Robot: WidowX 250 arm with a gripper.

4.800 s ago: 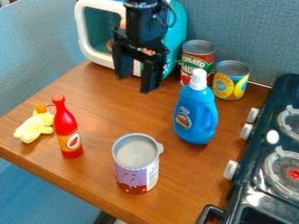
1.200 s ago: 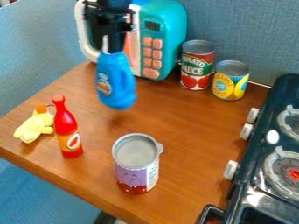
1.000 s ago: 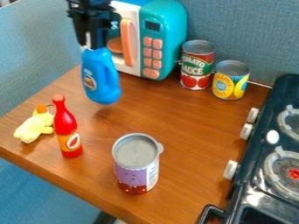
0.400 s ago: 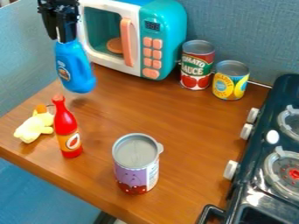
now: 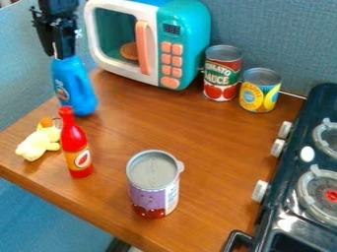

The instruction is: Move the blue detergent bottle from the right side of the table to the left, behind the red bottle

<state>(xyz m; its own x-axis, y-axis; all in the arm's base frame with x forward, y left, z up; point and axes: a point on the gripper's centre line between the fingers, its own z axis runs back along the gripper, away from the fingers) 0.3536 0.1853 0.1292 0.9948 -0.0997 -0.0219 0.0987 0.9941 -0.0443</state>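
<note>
The detergent bottle (image 5: 76,91) is bright blue, the toy microwave (image 5: 191,34) teal and white with coral buttons and handle, and the stove (image 5: 284,222) black with white knobs (image 5: 260,191). The sauce bottle (image 5: 72,139) is red with an orange label, the plush toy (image 5: 35,144) pale yellow with orange. Brown grain streaks the table (image 5: 191,130); purple and red wrap the large can (image 5: 149,198), red and green the tomato can (image 5: 219,81), yellow and blue the shorter can (image 5: 259,96).

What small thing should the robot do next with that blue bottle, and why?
Probably ease the blue bottle gently down until its base is surely seated: the gripper holds it roughly upright by the top, its base is at or just above the wooden table, behind the red bottle, and I can't tell whether it touches.
</note>
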